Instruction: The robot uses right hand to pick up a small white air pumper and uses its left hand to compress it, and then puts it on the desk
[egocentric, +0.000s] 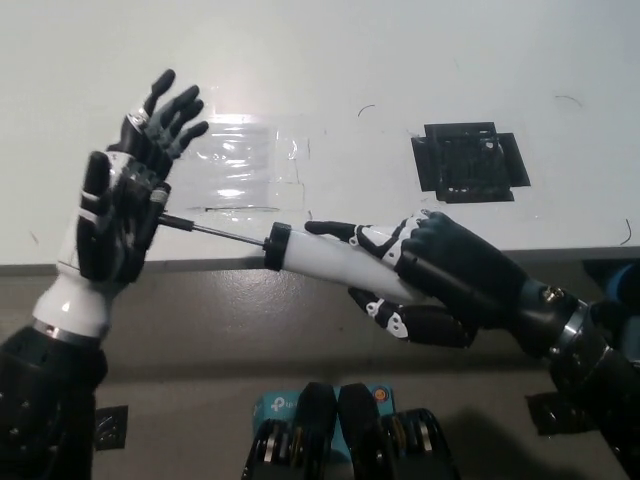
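My black right hand (440, 280) is shut on the small white air pumper (320, 258), holding its white barrel nearly level just past the desk's front edge. The barrel's black cap (275, 247) points left, and a thin metal rod (215, 232) sticks out of it. My left hand (125, 215) stands upright at the left with fingers spread, its palm pressed flat against the rod's black end knob (160, 215). The pumper's rear end is hidden inside my right palm.
The white desk (330, 60) fills the upper picture, its front edge running across at mid height. A clear plastic sheet (240, 165) lies taped on it behind the rod. A black square patch (468, 160) is stuck at the right.
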